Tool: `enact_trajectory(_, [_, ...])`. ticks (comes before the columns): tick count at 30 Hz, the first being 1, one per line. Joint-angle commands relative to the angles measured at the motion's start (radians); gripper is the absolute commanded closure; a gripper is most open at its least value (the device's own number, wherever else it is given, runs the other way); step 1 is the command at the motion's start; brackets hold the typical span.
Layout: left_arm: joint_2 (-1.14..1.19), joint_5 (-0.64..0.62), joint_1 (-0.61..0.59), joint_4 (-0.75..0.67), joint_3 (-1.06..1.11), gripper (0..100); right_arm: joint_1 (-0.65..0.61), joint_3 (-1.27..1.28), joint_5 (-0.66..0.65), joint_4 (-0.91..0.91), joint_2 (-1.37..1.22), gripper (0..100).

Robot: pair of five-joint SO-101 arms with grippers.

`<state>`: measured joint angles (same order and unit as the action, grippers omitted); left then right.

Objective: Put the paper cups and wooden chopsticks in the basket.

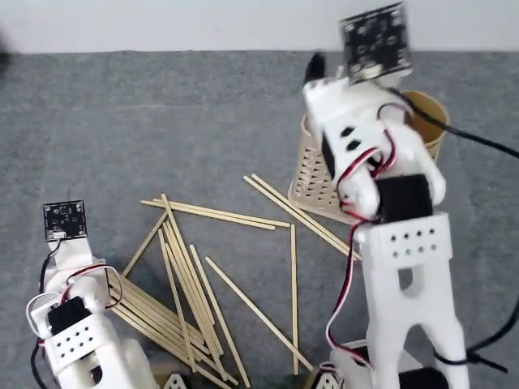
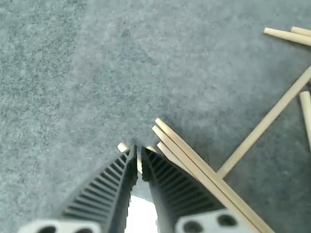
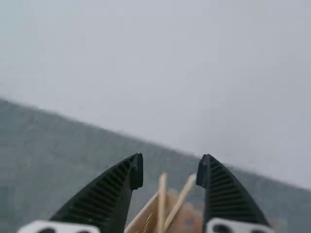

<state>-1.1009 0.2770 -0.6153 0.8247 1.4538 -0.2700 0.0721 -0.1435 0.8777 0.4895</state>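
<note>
Several wooden chopsticks (image 1: 188, 279) lie scattered on the grey mat between the arms. My left gripper (image 2: 137, 148) is low at the mat, shut above one chopstick (image 2: 139, 164) whose pale end pokes out at the fingertips; two more chopsticks (image 2: 194, 165) lie right beside it. The perforated basket (image 1: 310, 183) stands at the back right with a brown paper cup (image 1: 428, 123) inside it. My right gripper (image 3: 170, 169) hangs open above the basket, and chopsticks (image 3: 162, 204) standing in the basket show between its fingers.
The right arm's white body (image 1: 405, 267) covers much of the basket and the mat in front of it. A pale wall (image 1: 162, 24) bounds the far edge of the mat. Bare mat (image 1: 146, 121) spreads at the back left.
</note>
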Motion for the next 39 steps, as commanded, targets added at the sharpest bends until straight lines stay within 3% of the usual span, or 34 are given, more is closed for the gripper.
enact_trajectory(1, [-0.026,0.008,0.009,-0.023,-0.007,98,-0.085,-0.006,-0.003,0.202,0.045,85.3])
enact_trajectory(6, [-0.028,0.008,0.002,-0.023,-0.012,98,-0.219,-0.006,0.087,0.453,-0.024,85.5])
enact_trajectory(11, [-0.028,0.002,-0.049,-0.058,-0.013,98,-0.344,-0.005,0.196,0.542,-0.193,85.5])
enact_trajectory(18, [-0.028,0.0,-0.077,-0.066,-0.013,98,-0.493,-0.006,0.273,0.414,-0.476,84.8])
enact_trajectory(22, [-0.028,0.0,-0.077,-0.066,-0.013,98,-0.578,-0.011,0.275,0.323,-0.587,75.4])
enact_trajectory(39, [-0.028,-0.002,-0.078,-0.066,-0.022,98,-0.707,-0.014,0.33,0.213,-0.809,72.4])
